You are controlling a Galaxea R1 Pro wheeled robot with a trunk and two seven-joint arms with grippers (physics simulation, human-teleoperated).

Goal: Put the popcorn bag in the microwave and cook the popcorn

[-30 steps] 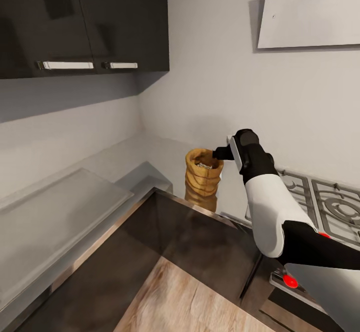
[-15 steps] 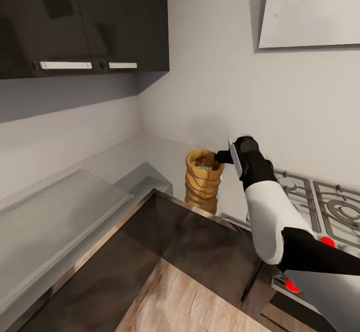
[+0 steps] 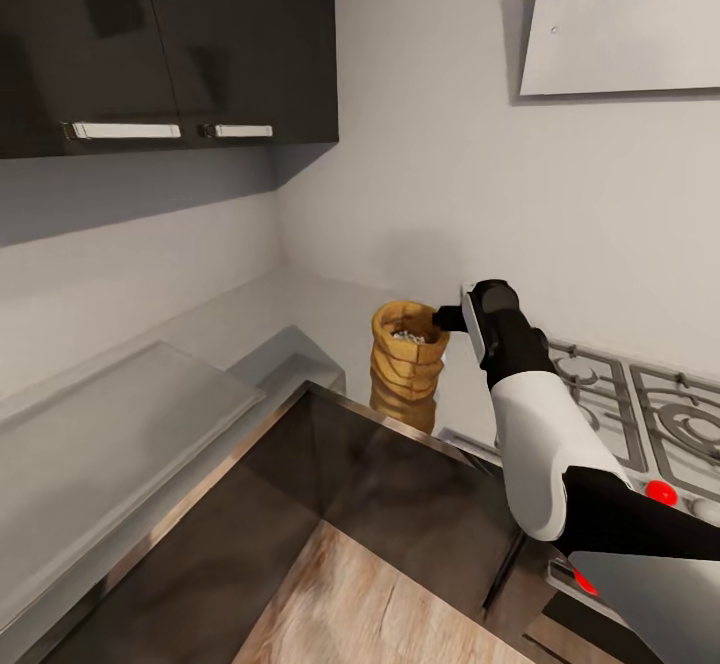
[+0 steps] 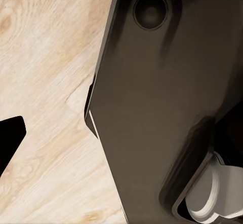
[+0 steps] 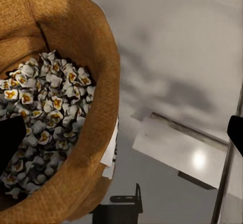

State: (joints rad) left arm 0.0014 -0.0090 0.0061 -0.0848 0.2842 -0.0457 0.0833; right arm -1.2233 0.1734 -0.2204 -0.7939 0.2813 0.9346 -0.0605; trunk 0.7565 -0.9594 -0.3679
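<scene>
Head view: the popcorn bag [image 3: 408, 359] stands on the counter [image 3: 330, 309] by the wall; the right claw [image 3: 440, 320] is at its rim, ready to grab.
Right wrist view: popcorn [image 5: 43, 117] fills the bag; one finger [image 5: 10, 143] is inside, one outside, so the claw looks wide.
Left wrist view: left claw, cannot tell.

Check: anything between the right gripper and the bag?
Nothing: in the right wrist view, one finger sits inside the bag over the popcorn, the other outside its rim.
</scene>
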